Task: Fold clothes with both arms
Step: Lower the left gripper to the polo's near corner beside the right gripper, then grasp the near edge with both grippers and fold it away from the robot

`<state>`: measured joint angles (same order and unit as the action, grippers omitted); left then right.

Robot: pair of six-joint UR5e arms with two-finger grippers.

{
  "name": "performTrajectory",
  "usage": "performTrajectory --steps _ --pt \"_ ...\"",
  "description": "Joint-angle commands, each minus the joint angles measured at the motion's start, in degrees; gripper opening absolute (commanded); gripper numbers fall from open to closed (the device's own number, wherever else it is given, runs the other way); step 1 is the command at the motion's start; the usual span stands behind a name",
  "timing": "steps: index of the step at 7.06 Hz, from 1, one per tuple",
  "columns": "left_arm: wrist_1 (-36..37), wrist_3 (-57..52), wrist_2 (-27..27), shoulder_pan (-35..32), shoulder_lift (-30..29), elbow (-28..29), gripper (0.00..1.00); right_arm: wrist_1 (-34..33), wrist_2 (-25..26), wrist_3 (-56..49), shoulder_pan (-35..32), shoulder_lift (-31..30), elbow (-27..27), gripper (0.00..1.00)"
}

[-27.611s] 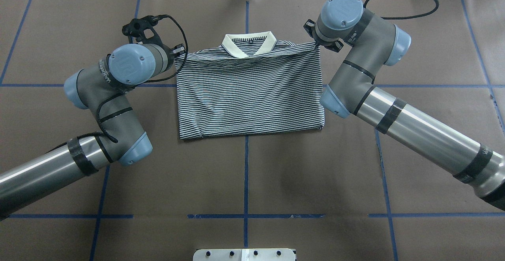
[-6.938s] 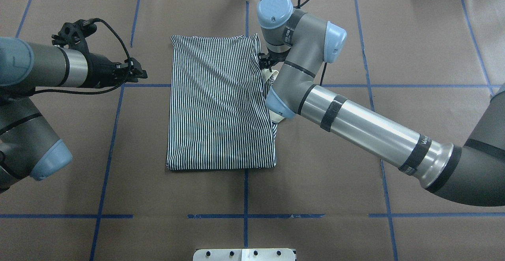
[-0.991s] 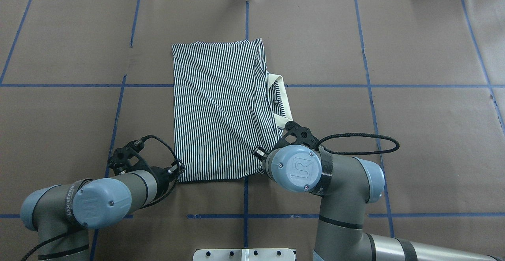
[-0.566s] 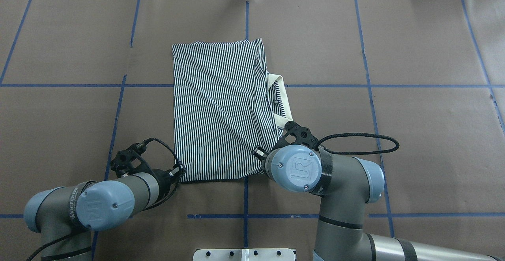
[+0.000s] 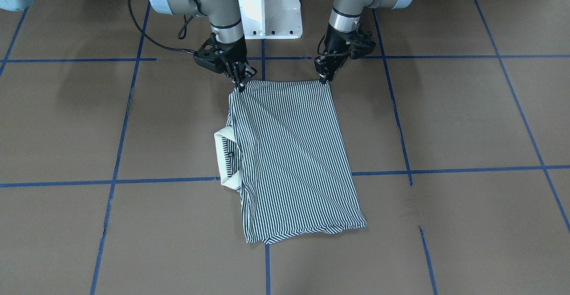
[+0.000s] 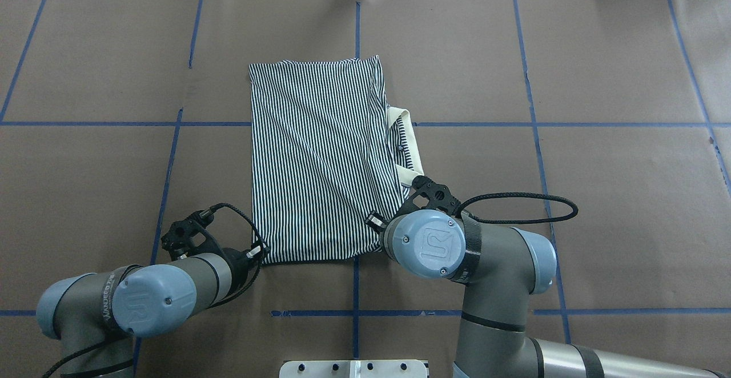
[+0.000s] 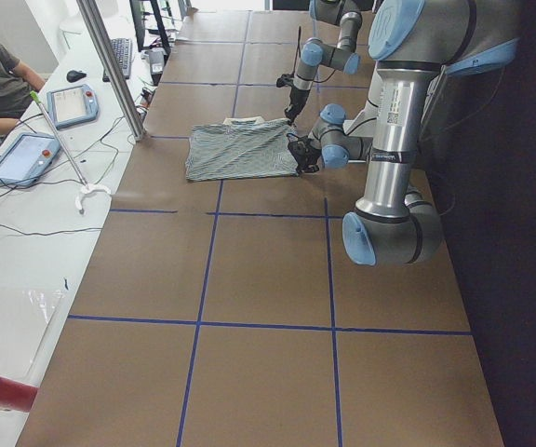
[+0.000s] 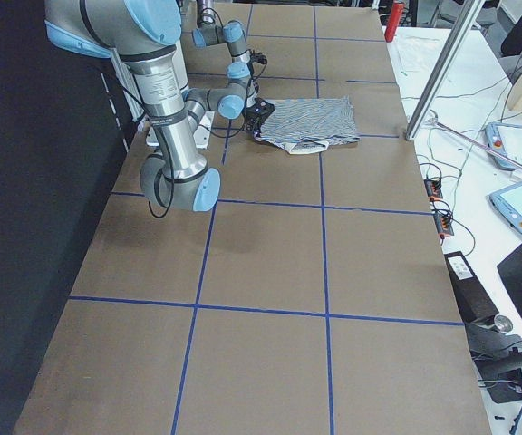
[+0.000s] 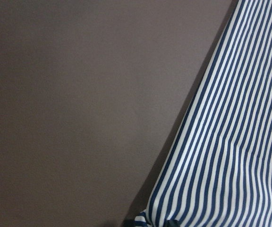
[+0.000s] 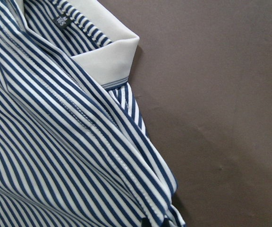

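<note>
In the front-facing view the left gripper (image 5: 326, 79) is seen still slightly open, closing on one corner of the polo shirt (image 5: 289, 152). The right gripper (image 5: 241, 85) is clamped on the other corner of the same edge, and that edge is drawn straight between them. The folded shirt is spread flat over the brown table (image 5: 445, 121), ahead of both grippers and away from the robot's base. The cream collar (image 5: 221, 152) juts out on the right gripper's side.

In the overhead view the left gripper (image 6: 260, 250) is met at the shirt's (image 6: 320, 155) nearest corner. The right gripper's fingertips are hidden under the right arm (image 6: 431, 244), so nothing can be judged there. The collar (image 6: 416, 151) is seen just ahead of that wrist.

In the two side views the shirt (image 7: 235, 151) (image 8: 314, 120) is shown lying flat just beyond both grippers — nothing finer can be read.

In the left wrist view striped cloth (image 9: 230, 142) fills the right part and bare table (image 9: 70, 104) the left, with the cloth's corner at the bottom edge.

In the right wrist view folded stripes (image 10: 55, 156) run up from the fingers to the collar (image 10: 108, 59) — a dark label (image 10: 62, 21) is seen beside it.
</note>
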<state>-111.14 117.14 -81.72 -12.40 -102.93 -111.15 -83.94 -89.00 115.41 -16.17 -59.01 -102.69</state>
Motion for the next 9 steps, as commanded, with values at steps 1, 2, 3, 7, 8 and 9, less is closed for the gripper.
performTrajectory --steps 1,2,3,7,8,9 --pt "0.05 -0.07 -0.02 -0.25 0.18 -2.04 0.00 0.00 -0.03 -0.01 0.00 -0.05 -0.32 0.00" --pt "0.05 -0.07 -0.20 -0.60 0.88 -4.58 0.00 0.00 -0.03 -0.01 -0.17 -0.22 -1.19 0.00" --pt "3.27 0.02 -0.46 -0.26 1.67 -8.61 0.00 -0.09 0.06 0.16 0.09 -1.79 -3.20 0.00" --pt "5.15 1.51 -6.51 0.01 0.80 -13.65 0.00 -20.77 3.13 7.88 10.97 -8.05 -26.72 0.00" --pt "5.24 1.51 -6.61 0.01 0.80 -15.40 0.00 -24.05 3.22 8.07 11.25 -7.53 -28.69 0.00" --pt "5.24 1.51 -6.70 0.01 0.36 -16.54 0.00 -24.08 2.96 7.73 9.94 -7.43 -28.36 0.00"
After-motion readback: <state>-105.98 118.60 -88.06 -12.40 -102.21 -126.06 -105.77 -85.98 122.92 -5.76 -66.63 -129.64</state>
